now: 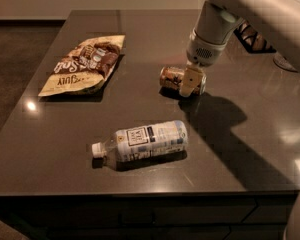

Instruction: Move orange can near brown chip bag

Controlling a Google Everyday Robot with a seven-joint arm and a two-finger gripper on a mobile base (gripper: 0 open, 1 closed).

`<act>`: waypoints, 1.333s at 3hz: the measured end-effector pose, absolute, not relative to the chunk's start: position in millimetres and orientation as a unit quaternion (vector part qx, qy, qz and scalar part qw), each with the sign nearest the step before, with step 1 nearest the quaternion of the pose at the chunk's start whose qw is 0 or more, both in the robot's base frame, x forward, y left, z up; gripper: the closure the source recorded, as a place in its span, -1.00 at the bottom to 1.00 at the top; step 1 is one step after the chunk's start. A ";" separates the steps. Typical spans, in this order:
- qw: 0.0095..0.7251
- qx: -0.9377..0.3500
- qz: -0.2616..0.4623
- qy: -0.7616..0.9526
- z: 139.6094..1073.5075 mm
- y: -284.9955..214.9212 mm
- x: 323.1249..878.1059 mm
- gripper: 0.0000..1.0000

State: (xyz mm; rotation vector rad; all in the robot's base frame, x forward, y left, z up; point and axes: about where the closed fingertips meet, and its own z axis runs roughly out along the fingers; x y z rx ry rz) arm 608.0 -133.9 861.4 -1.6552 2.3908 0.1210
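I am at the grasp step: my gripper (190, 82) is down at the orange can (171, 77), which lies on its side about midway across the surface (250, 149), somewhat closer to the far edge than the near one. One tan part of my gripper stands in front of the can's right half, and the can's silver end shows just beyond it, so I seem to be straddling the can. Whether my jaws are clamped on it or only set around it, I cannot tell.

The brown chip bag (85, 64) lies flat toward the far-left corner, well apart from the can. Nothing of the carry is done yet, I judge. The next move calls for a firm hold across the can's round body, a small lift, then a sweep toward the left edge, setting it down just beside the bag and not on it. A can on its side may roll if I let go carelessly.

The clear bottle (145, 140) lies on its side near the near edge — out of the straight path.

My arm (260, 9) comes in from the far-right corner, the wrist pointing steeply down — its shadow falls toward the near-right corner.
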 end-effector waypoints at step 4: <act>0.108 -0.601 0.042 0.791 878.4 -32.8 670.4 1.00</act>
